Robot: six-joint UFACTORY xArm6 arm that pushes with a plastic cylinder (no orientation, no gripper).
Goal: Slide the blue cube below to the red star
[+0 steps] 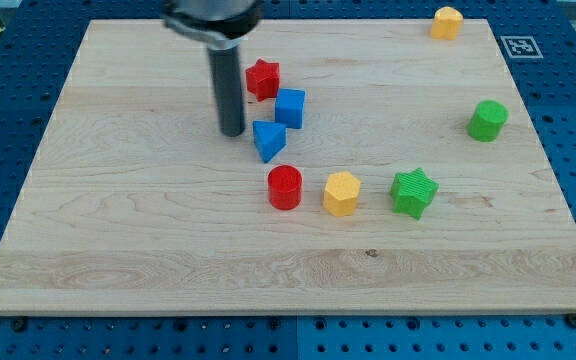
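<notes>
The blue cube (290,107) sits just below and to the right of the red star (262,78), nearly touching it. A blue triangular block (269,139) lies right below the cube. My tip (232,132) rests on the board to the left of the blue triangular block and to the lower left of the cube, a short gap away from both. The rod rises up out of the view's top.
A red cylinder (285,187), a yellow hexagonal block (342,193) and a green star (413,192) lie in a row below. A green cylinder (487,120) is at the right. A yellow block (447,22) is near the top right corner of the wooden board (118,240).
</notes>
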